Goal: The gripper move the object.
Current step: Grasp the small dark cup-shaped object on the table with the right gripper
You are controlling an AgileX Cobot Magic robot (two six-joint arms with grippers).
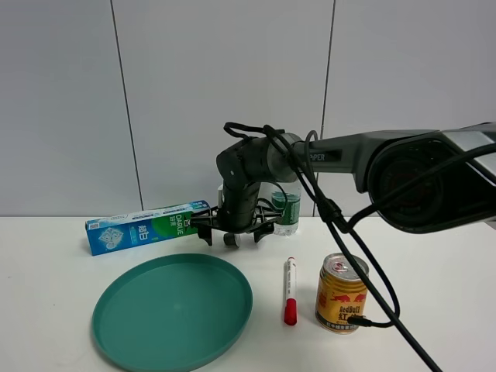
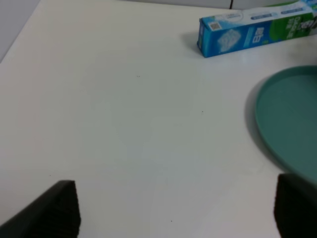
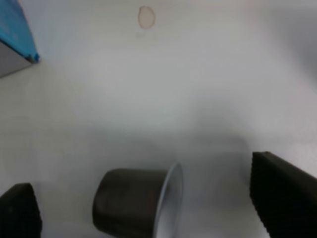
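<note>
The small dark grey-brown capsule [image 3: 130,203] lies on its side on the white table, its wider pale rim turned toward one finger. In the high view it is a tiny dark shape [image 1: 231,240] right under the claw. My right gripper [image 3: 148,201] is open, with one black finger on each side of the capsule and a gap to both. In the high view this gripper [image 1: 232,231] hangs low over the table behind the green plate [image 1: 172,310]. My left gripper [image 2: 176,201] is open and empty over bare table, and does not show in the high view.
A blue-green toothpaste box [image 1: 147,226] lies at the back left, also in the left wrist view [image 2: 255,30]. A clear bottle with a green label [image 1: 285,208] stands behind the right gripper. A red-capped marker [image 1: 290,291] and a gold Red Bull can [image 1: 341,293] are at the front right.
</note>
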